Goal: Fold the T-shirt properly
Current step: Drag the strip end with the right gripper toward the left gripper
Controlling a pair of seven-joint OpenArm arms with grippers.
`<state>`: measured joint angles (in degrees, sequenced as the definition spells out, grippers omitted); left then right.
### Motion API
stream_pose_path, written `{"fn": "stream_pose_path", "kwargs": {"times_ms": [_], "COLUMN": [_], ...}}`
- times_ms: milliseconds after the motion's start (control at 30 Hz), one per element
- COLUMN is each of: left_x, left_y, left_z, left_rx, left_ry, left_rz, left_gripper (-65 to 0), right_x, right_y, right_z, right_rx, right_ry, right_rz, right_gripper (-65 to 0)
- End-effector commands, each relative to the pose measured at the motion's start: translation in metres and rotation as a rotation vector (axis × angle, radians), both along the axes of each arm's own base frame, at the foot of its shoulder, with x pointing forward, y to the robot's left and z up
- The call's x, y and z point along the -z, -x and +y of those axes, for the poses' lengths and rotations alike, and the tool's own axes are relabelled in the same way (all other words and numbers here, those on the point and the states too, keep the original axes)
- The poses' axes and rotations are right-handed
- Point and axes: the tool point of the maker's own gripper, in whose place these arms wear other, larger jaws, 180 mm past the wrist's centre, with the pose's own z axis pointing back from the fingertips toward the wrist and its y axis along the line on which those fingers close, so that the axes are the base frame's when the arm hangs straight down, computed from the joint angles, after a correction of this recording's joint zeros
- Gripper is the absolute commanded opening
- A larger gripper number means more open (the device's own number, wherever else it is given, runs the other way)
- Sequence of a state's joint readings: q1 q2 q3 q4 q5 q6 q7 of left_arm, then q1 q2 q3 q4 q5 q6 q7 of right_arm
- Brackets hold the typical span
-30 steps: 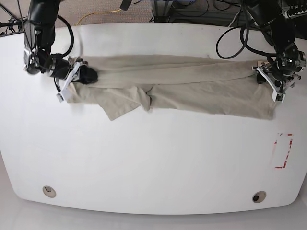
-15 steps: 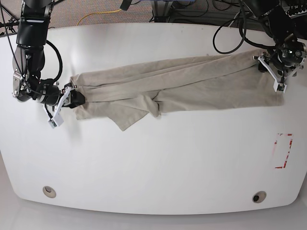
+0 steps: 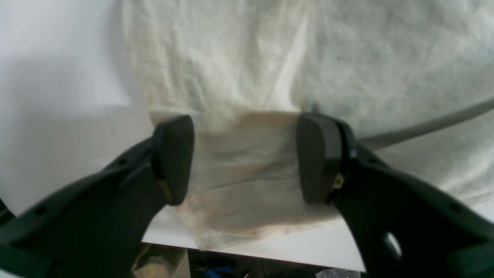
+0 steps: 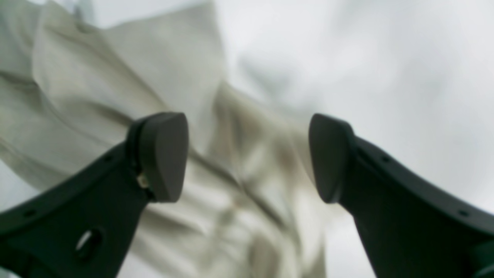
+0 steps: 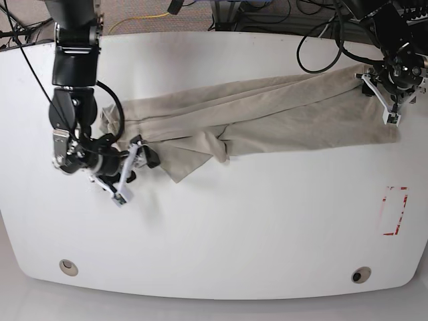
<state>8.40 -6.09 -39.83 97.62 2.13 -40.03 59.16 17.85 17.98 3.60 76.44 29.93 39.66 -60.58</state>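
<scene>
T-shirt [image 5: 267, 114] lies in a long band across the counter [image 5: 221, 227]. My right fingers [image 4: 166, 158] gape wide, holding nothing; left fingers [image 3: 173, 158] pinch the hem. Risk: left drags it, bunching the loose sleeve.

Matt wrinkled cloth T-shirt [image 5: 267, 114]

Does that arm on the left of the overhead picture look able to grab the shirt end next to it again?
Probably yes. The right gripper stands open right at the near end of the T-shirt, and the wrist view shows cloth lying between its fingers with nothing else in the way on the table.
</scene>
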Motion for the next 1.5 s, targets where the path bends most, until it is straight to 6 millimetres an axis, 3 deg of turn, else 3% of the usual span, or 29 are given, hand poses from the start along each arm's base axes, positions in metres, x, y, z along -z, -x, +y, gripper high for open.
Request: {"fn": "stream_pose_path", "kwargs": {"times_ms": [0,267,433,567,733,1000,1100,1167,1200,1333,1467], "left_x": [-0.012,-0.012,-0.012,-0.012,-0.011,-0.010,-0.011,-0.011,-0.011,-0.013,-0.012], "left_y": [-0.007,-0.007,-0.007,-0.007,-0.007,-0.008,-0.008,-0.008,-0.008,-0.017,-0.020], "left_z": [0.006,0.006,0.006,0.006,0.006,0.005,0.006,0.006,0.006,0.000,-0.004], "left_rx": [0.006,0.006,0.006,0.006,0.006,0.005,0.007,0.007,0.007,0.032,0.049], "left_ry": [-0.026,-0.025,-0.025,-0.025,-0.022,-0.022,-0.023,-0.023,-0.023,-0.021,-0.020], "left_rz": [-0.032,-0.034,-0.034,-0.034,-0.032,-0.032,-0.032,-0.032,-0.034,-0.042,-0.041], "left_gripper": [-26.8,-26.8,-26.8,-26.8,-26.8,-26.8,-26.8,-26.8,-26.8,-26.8,-26.8], "right_x": [-0.010,0.008,0.026,0.028,0.030,0.029,0.028,0.026,0.026,0.014,-0.016], "right_y": [-0.018,-0.044,-0.044,-0.043,-0.040,-0.038,-0.039,-0.039,-0.039,-0.035,-0.030], "right_z": [0.001,0.020,0.022,0.030,0.056,0.083,0.083,0.083,0.082,0.071,0.048], "right_rx": [0.000,0.018,0.033,0.030,0.006,-0.019,-0.015,-0.016,-0.017,-0.020,0.023], "right_ry": [0.021,0.031,0.013,-0.011,-0.051,-0.092,-0.098,-0.097,-0.092,-0.040,0.014], "right_rz": [-0.035,-0.024,0.029,0.036,0.047,0.049,0.048,0.043,0.046,0.025,-0.058], "right_gripper": [-18.4,-18.4,-18.5,-19.8,-30.0,-34.6,-47.4,-61.7,-65.0,-65.0,-65.0]}}
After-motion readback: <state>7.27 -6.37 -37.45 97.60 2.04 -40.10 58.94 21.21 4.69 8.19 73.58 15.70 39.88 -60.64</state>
